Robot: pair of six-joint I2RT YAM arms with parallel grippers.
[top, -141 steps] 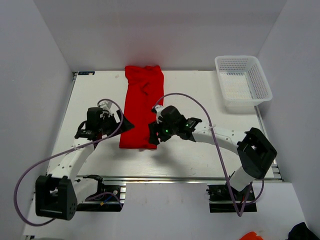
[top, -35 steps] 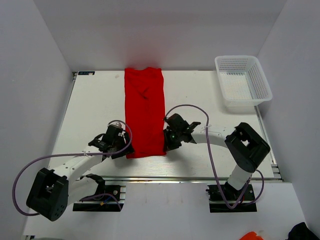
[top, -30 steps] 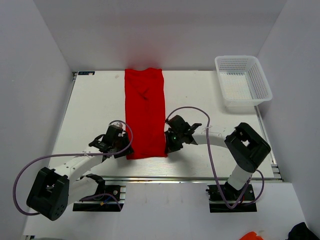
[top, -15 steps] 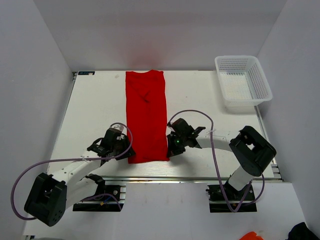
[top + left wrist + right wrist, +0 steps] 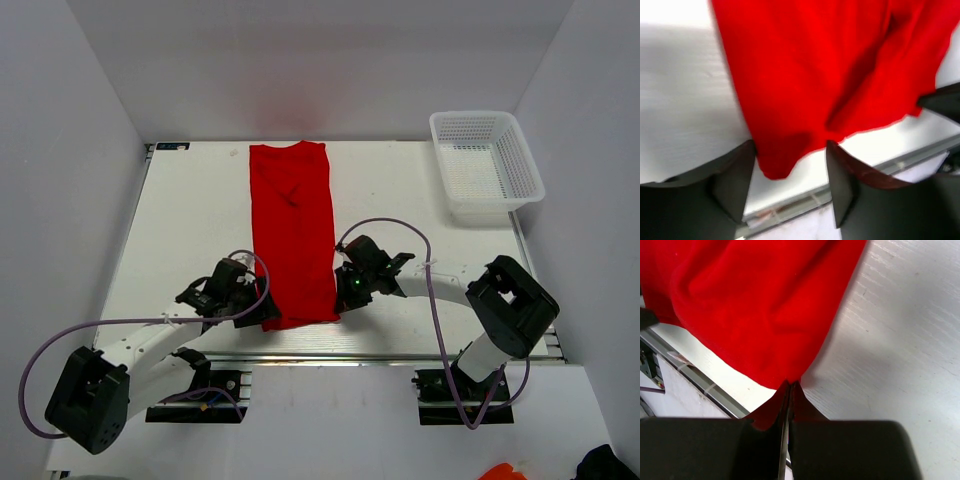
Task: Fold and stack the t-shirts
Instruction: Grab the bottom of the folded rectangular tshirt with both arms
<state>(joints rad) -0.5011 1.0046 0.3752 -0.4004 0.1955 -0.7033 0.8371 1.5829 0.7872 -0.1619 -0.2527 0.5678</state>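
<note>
The red t-shirt (image 5: 291, 230) lies as a long narrow strip down the table (image 5: 190, 220), running from the far edge to the near rail, and both arms are down at its near end. The right gripper (image 5: 788, 389) is at the near right corner. Its jaws are pressed tight together with a tongue of red cloth pinched between them, so that corner is taken. The left gripper (image 5: 787, 182) is at the near left corner, and its wrist view shows the two dark fingers (image 5: 732, 182) standing wide apart with the corner of the hem lying in the gap, not clamped. That side looks like the step in hand: closing on the corner to match its partner.

The cloth is soft, light and limp. It ripples and bunches near the pinch and will not hold any shape of its own. It should sag between two holds and trail wherever it is not lifted. The sensible grip points are these two hem corners, taken deep enough to catch every layer, because a shallow nip on thin fabric could slip out or lift only the top layer. If both corners rise together, the near end should carry over evenly. If one leads, the strip will probably skew. The white mesh basket (image 5: 487, 116) sits well apart at the far right.
</note>
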